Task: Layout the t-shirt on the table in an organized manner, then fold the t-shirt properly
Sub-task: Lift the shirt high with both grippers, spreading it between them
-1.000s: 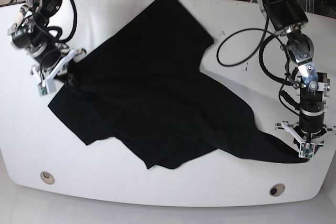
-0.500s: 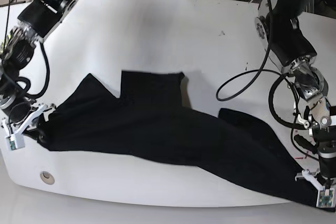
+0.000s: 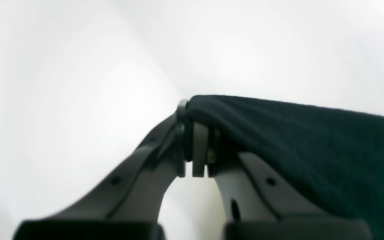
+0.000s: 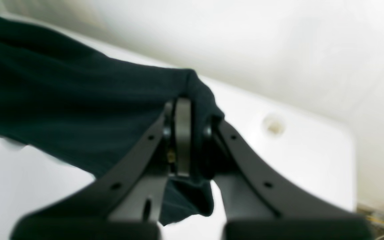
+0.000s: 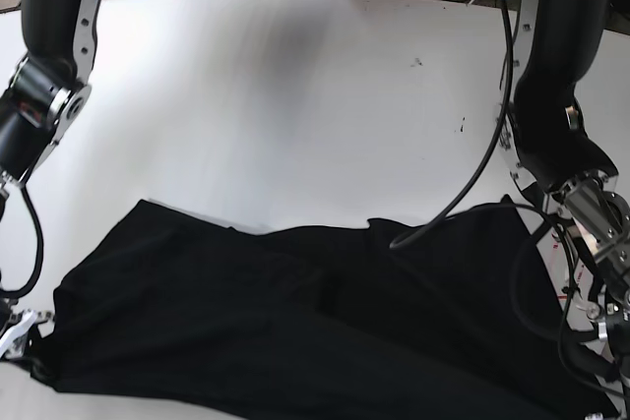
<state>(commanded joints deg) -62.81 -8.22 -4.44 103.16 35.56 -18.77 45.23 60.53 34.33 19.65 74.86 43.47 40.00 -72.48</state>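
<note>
Black arm casings, silver joints, looping black cables, seemingly grey pincer fingers [image 3: 138, 180]

T-shirt [image 5: 295, 327] is matt black knit cloth with fine ribbed texture, table [image 5: 295, 95] smooth glossy white, gripper fingers [image 4: 245, 166] matt grey plastic, arm cable [image 5: 472, 169] at 3 o'clock smooth black rubbery sheath.

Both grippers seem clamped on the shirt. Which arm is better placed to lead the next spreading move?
Neither clearly. The left gripper and right gripper each pinch an end of the t-shirt, stretched across the table; spreading likely needs both.

T-shirt [image 5: 295, 322] across table's [image 5: 295, 95] near edge, seemingly.
</note>
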